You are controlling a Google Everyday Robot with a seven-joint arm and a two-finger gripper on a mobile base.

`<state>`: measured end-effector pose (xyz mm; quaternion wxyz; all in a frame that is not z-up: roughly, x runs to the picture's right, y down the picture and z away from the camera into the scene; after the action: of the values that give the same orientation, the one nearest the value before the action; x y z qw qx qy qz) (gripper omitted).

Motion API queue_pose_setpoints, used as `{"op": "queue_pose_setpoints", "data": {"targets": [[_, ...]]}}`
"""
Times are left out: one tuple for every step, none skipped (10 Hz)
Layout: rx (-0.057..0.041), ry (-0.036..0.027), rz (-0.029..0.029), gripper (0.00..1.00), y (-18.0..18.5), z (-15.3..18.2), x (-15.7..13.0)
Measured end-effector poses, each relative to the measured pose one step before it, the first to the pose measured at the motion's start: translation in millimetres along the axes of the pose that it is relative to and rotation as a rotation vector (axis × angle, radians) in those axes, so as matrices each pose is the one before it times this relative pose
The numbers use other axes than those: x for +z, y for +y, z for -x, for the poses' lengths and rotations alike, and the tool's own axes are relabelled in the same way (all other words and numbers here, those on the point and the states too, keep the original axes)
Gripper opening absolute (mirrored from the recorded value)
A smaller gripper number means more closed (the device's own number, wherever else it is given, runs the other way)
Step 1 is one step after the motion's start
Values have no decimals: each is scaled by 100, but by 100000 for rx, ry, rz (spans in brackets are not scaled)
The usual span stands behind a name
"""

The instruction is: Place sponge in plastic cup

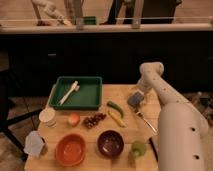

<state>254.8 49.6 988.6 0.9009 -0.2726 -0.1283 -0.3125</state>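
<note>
The sponge point(134, 99) lies flat on the right side of the table point(112, 92), a small blue-grey pad. It is likely light, soft and squashy, so a pinch across its short sides should compress it and hold without slipping. Right over it hangs the gripper point(140, 94), jaws spread wide, gripping nothing; whether it touches the pad cannot be told. The plastic cup point(138, 147) waits well apart, at the near edge.
</note>
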Motion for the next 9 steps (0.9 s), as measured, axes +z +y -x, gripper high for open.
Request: {"op": "queue_pose_setpoints", "data": {"targets": [[-546, -620, 632, 77, -151, -37, 306], [-469, -944, 679, 68, 7, 2, 286], [-174, -924, 244, 58, 15, -22, 195], [59, -1035, 135, 47, 89, -41, 59], [38, -1760, -292, 37, 113, -26, 164], [-203, -960, -144, 25, 212, 117, -73], [-47, -157, -174, 17, 73, 20, -74], [-103, -398, -66, 8, 113, 46, -73], [-276, -405, -423, 1, -18, 0, -68]]}}
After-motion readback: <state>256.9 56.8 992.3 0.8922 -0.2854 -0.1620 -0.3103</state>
